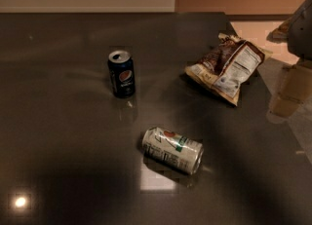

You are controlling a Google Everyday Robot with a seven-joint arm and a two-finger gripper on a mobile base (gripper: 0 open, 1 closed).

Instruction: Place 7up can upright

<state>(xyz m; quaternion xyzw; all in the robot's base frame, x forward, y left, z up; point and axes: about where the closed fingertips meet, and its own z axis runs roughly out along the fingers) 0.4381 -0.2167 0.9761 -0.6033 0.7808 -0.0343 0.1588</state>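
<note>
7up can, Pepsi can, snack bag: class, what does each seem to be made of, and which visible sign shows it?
The 7up can, lying on its side, looks like aluminium: silvery sheen, metal end. The Pepsi can likewise, glossy dark-blue print, silver top. The snack bag seems plastic film: crinkled, shiny. The gripper is at the right edge.

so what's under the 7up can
Only the dark table, which mirrors the 7up can lying on its side. The strip it rests on is covered. The pincer is at the right edge, apart from it.
</note>
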